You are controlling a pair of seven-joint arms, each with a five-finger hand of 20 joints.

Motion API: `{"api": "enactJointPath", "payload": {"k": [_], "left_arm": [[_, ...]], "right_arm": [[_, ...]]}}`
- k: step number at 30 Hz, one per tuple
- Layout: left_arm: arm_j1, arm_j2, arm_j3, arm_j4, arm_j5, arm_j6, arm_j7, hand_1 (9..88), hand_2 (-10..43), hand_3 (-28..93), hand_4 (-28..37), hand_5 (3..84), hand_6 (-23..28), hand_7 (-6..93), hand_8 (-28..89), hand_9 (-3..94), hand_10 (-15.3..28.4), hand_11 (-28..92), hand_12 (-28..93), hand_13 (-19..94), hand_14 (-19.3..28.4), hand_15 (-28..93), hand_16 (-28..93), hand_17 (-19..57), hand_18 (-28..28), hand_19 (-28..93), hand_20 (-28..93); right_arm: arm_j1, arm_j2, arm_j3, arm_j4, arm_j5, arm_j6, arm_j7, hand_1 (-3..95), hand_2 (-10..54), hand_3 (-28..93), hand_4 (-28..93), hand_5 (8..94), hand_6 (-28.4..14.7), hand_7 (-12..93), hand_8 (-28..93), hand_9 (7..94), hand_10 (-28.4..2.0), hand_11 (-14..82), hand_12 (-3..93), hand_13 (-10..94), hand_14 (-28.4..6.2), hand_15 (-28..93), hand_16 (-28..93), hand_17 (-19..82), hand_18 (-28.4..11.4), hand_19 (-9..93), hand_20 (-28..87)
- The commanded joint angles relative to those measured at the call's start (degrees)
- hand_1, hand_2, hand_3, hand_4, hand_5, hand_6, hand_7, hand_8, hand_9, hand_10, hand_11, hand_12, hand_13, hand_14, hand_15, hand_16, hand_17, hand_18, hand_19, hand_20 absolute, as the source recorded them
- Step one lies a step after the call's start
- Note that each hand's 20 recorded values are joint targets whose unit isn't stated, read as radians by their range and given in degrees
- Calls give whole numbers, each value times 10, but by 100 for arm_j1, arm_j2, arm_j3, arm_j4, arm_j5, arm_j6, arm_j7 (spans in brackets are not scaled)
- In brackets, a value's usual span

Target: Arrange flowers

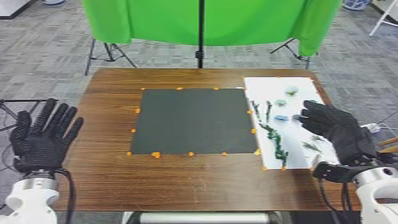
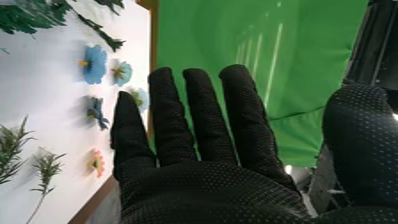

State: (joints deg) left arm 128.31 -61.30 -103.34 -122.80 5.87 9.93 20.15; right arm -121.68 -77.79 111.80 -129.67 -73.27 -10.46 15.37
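While nothing is held by the right hand (image 1: 336,126), its fingers straight and parted over the right side of the white sheet (image 1: 266,86) on the bench (image 1: 191,187), the chief risk is judged to be careless contact. Left hand (image 1: 40,146): beside the bench's left edge, fingers straight, nothing held.

Near part of sheet: leafy stem (image 1: 274,139) and feathery sprig (image 1: 312,147) laid flat. Thin stalks could be missed by thick gloved fingers, or bent if pressed hard. If the stem were dragged rather than lifted, the dark stalks (image 1: 268,107) just beyond could be snagged.

Beside the sheet, the dark mat (image 1: 191,120) is presumed to be the arranging area; pieces released during a crossing could be dropped askew.

Blue flowers (image 1: 282,118), near the right fingers: petals could be crushed by a low sweep. Farthest, pale flowers (image 1: 291,91): being light, they could be pushed away before being gripped.
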Motion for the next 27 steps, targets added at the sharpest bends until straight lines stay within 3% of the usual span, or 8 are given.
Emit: {"api": "enactJointPath", "payload": {"k": [1, 5, 9, 11, 13, 17, 20, 27], "left_arm": [[155, -51, 0, -30, -59, 51, 51, 277, 80, 677, -283, 433, 60, 72, -96, 389, 128, 110, 73, 318, 112, 110, -11, -48, 126, 275, 105], [170, -46, -20, -40, -67, 58, 68, 279, 79, 676, -283, 434, 62, 72, -96, 390, 128, 112, 72, 318, 112, 111, -12, -47, 126, 275, 106], [215, -58, -45, -59, -83, 85, 84, 278, 80, 677, -283, 434, 63, 72, -96, 390, 128, 115, 72, 318, 113, 112, -13, -47, 125, 276, 106], [219, -66, -51, -65, -90, 111, 83, 278, 80, 676, -283, 434, 63, 73, -95, 390, 130, 115, 72, 318, 113, 113, -12, -47, 125, 277, 106], [185, -54, -36, -58, -123, 168, 103, 278, 82, 676, -283, 433, 64, 74, -94, 390, 131, 115, 73, 319, 116, 118, -11, -47, 124, 278, 106], [170, -44, -20, -63, -145, 206, 99, 273, 87, 678, -283, 433, 65, 81, -92, 390, 136, 125, 80, 319, 121, 132, -8, -49, 124, 281, 107], [219, -55, -24, -84, -158, 221, 102, 272, 91, 677, -283, 437, 69, 84, -92, 391, 138, 130, 83, 318, 122, 137, -8, -49, 124, 282, 108], [208, -64, -25, -81, -225, 302, 97, 267, 96, 679, -283, 437, 74, 90, -91, 390, 142, 143, 92, 318, 125, 154, -9, -52, 126, 291, 111]], "right_arm": [[-64, -52, 10, -12, -35, -9, -14, 164, 107, 741, -282, 463, -26, 111, -109, 457, -141, 53, 116, 379, -135, 122, 189, 122, -156, 237, 173], [-27, -77, 79, 30, -176, -340, -96, 186, 61, 745, -280, 460, -25, 113, -109, 454, -138, 53, 117, 379, -134, 121, 191, 122, -156, 236, 172], [9, 56, -74, -44, -1719, -379, -333, 280, -72, 729, -272, 447, -23, 109, -108, 447, -129, 52, 120, 385, -122, 127, 199, 131, -153, 254, 187], [50, 172, -155, -15, -2657, -388, -553, 314, -93, 718, -279, 455, -24, 113, -110, 462, -126, 64, 133, 440, -104, 160, 235, 144, -149, 402, 264], [61, 313, -281, -2, -3348, -187, -593, 329, -95, 712, -281, 472, -22, 121, -114, 478, -124, 92, 148, 455, -93, 218, 276, 140, -151, 472, 293], [328, 803, -1143, 142, -5492, 906, 161, 367, -95, 658, -283, 524, -11, 187, -143, 513, -124, 277, 210, 452, -94, 491, 250, 150, -157, 582, 341], [415, 985, -1395, 230, -6577, 714, 490, 410, -95, 530, -283, 554, -4, 308, -178, 493, -137, 517, 302, 444, -118, 714, 284, 168, -176, 668, 402], [832, 1403, -2019, 532, -7693, -32, 1190, 389, -95, 469, -283, 546, -20, 406, -190, 481, -163, 594, 366, 448, -154, 772, 313, 170, -202, 699, 435]]}}
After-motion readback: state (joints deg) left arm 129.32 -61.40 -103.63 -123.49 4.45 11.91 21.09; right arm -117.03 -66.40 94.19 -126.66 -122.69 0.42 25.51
